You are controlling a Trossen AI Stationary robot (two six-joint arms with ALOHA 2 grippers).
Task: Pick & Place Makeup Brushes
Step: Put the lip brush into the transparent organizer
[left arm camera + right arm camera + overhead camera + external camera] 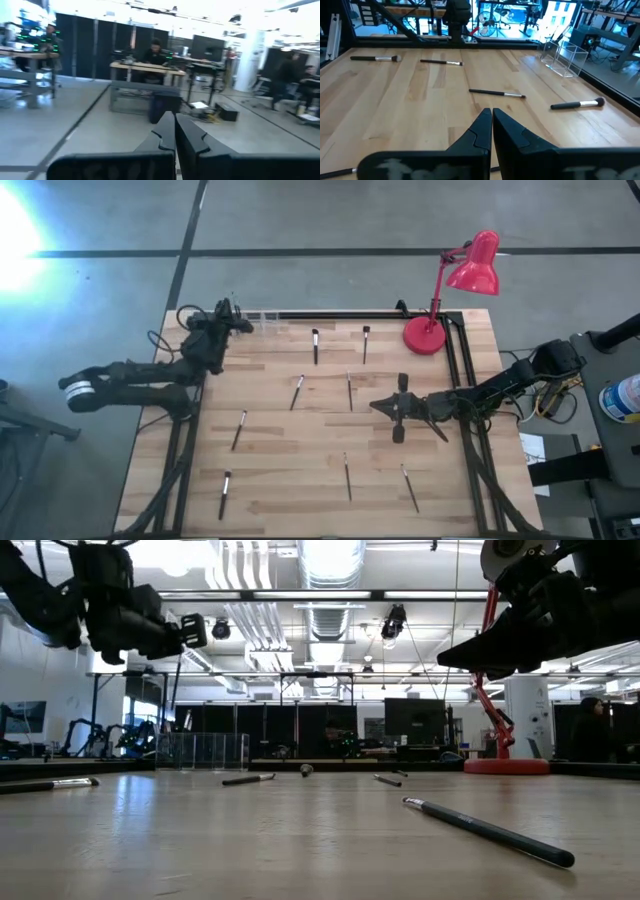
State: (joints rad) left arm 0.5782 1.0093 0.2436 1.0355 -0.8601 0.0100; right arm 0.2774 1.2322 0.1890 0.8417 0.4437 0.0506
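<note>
**Both my grippers pressed together, holding nothing**

My left gripper (243, 323) hangs over the table's (280, 480) far left corner, my right gripper (378, 406) above mid-table, both pairs of fingers touching nothing. 8 makeup brushes (315, 346) lie scattered on the wood, beside 1 clear holder (262, 318) and 1 red lamp (455, 290).

The high view looks straight down on the whole pale wooden plank table (300, 430). The low view sits at tabletop height, facing level into the room. The right wrist view looks across the same planks; the left wrist view faces the room.
</note>
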